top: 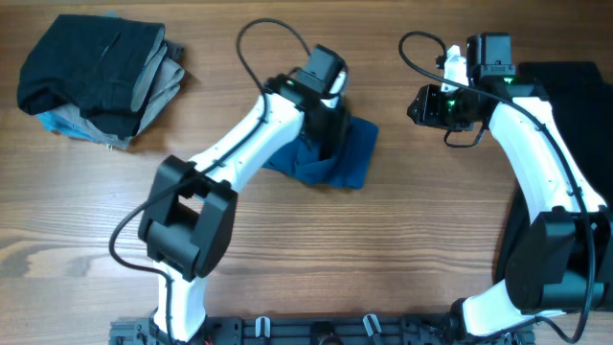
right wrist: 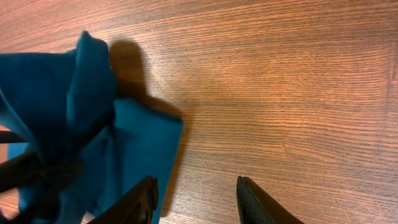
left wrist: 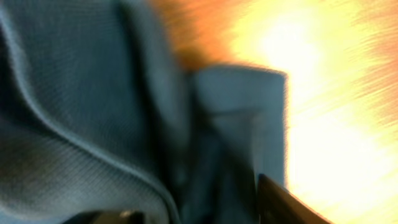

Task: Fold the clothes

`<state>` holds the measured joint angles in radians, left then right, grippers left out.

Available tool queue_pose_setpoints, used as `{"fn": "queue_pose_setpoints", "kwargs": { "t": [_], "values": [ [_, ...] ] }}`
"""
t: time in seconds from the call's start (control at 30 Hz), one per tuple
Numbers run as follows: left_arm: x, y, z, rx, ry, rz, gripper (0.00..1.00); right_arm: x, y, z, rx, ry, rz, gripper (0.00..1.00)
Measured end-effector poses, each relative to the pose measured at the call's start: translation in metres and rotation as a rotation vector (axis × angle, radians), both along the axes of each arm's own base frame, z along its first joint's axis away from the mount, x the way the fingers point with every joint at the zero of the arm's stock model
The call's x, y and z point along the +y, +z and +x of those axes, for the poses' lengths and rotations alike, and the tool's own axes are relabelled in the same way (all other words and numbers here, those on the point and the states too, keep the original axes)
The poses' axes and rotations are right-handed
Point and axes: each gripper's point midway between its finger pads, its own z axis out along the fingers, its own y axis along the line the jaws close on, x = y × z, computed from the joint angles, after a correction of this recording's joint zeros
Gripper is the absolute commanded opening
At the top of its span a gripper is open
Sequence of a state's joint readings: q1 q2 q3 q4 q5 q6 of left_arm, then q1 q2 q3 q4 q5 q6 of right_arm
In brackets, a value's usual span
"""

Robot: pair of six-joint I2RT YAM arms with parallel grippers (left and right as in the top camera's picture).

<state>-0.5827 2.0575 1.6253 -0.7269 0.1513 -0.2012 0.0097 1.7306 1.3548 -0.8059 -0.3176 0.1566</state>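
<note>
The royal-blue T-shirt (top: 351, 159) lies bunched in the middle of the table. My left gripper (top: 323, 134) is opening to let go of it. In the left wrist view the blurred blue shirt (left wrist: 93, 112) fills most of the frame, and folds of it lie between my left gripper's (left wrist: 196, 214) fingers, which stand apart. My right gripper (top: 418, 107) hovers open to the right of the shirt. In the right wrist view the right gripper (right wrist: 199, 200) is over bare wood, with its left finger (right wrist: 144, 198) at the edge of the blue shirt (right wrist: 74, 124).
A stack of black, grey and light-blue clothes (top: 96, 81) sits at the far left. A black garment (top: 570, 91) lies at the right edge, under my right arm. Bare wooden table (top: 402, 220) shows between the arms and in front.
</note>
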Motion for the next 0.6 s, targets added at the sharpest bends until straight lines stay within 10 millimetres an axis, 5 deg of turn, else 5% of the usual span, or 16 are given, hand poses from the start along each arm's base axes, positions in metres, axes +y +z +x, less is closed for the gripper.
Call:
{"fn": "queue_pose_setpoints", "kwargs": {
  "t": [0.07, 0.13, 0.2, 0.23, 0.27, 0.3, 0.33, 0.4, 0.5, 0.57, 0.6],
  "values": [
    [-0.013, 0.004, -0.004, -0.018, -0.027, -0.009, 0.65, 0.0, 0.0, -0.001, 0.005, 0.0, 0.0, 0.47],
    [-0.003, 0.01, -0.01, 0.009, -0.021, 0.043, 0.68, 0.001, -0.002, -0.005, 0.023, 0.004, 0.004, 0.55],
    [0.026, 0.05, 0.009, -0.03, 0.043, 0.054, 0.7, 0.014, 0.001, -0.009, 0.015, 0.081, 0.053, 0.66],
    [0.038, 0.069, 0.018, -0.063, 0.073, 0.04, 0.61, 0.025, 0.004, -0.012, 0.002, 0.142, 0.086, 0.71],
    [0.057, 0.093, 0.026, -0.104, 0.116, 0.025, 0.48, 0.043, 0.008, -0.016, -0.016, 0.218, 0.119, 0.88],
    [0.081, 0.121, 0.031, -0.143, 0.167, 0.01, 0.18, 0.06, 0.011, -0.019, -0.035, 0.286, 0.138, 0.99],
    [0.1, 0.138, 0.033, -0.166, 0.207, 0.002, 0.04, 0.075, 0.013, -0.02, -0.057, 0.338, 0.144, 1.0],
    [0.133, 0.152, 0.03, -0.157, 0.269, 0.012, 0.04, 0.11, 0.016, -0.02, -0.121, 0.44, 0.137, 0.99],
    [0.163, 0.132, 0.022, -0.066, 0.322, 0.051, 0.04, 0.139, -0.002, -0.026, -0.107, 0.467, 0.049, 0.97],
    [0.172, 0.115, 0.017, -0.014, 0.338, 0.063, 0.04, 0.147, -0.031, -0.024, -0.05, 0.438, 0.01, 0.13],
    [0.174, 0.107, 0.016, 0.001, 0.34, 0.065, 0.04, 0.145, -0.054, -0.025, 0.011, 0.413, -0.006, 0.04]
  ]
}}
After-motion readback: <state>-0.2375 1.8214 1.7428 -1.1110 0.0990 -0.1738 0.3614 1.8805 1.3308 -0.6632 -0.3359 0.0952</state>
